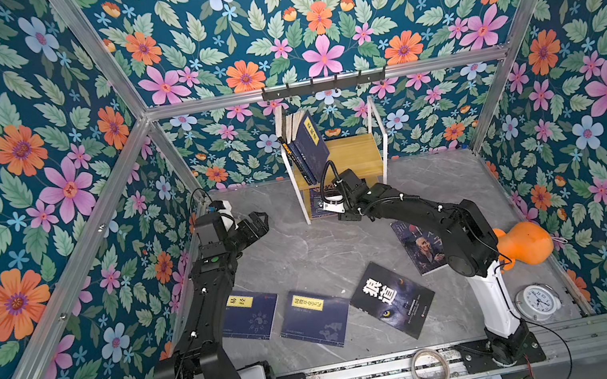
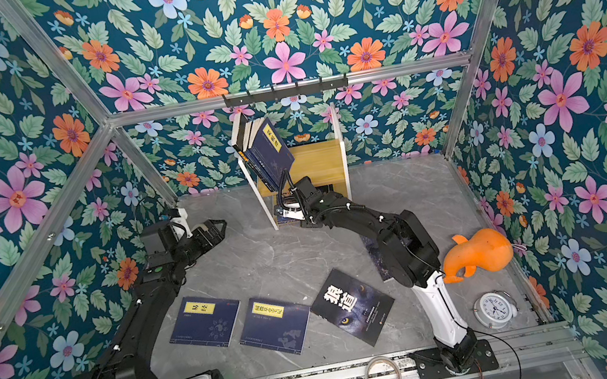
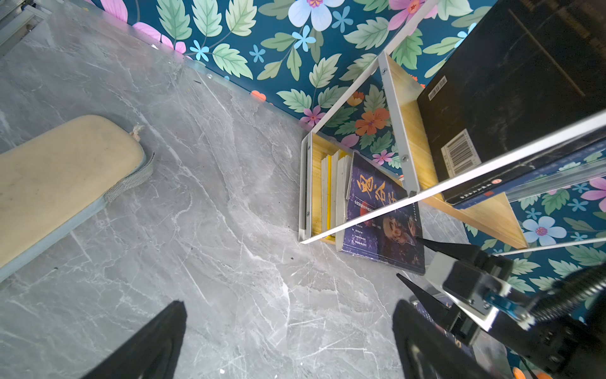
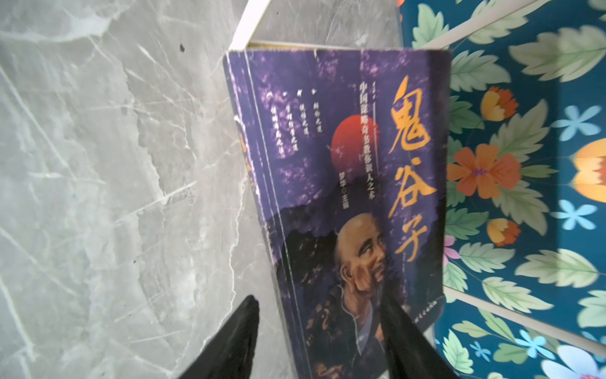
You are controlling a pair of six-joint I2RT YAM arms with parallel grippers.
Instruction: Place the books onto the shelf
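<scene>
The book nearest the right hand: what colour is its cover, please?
Purple book; clearest in right wrist view.

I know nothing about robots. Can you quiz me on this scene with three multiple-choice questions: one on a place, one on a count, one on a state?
1. Where is the white clock? A. In a drawer. B. On the table beside the right arm. C. On a chair.
2. How many navy books with yellow labels lie flat on the table? A. One. B. Two. C. Four.
3. How do the left arm's jaws stand? A. Shut on a cup. B. Shut on the clock. C. Wide open, empty.
Answers: 1 B, it lies by that arm's base; 2 B, two lie side by side; 3 C, spread with nothing between.
</scene>
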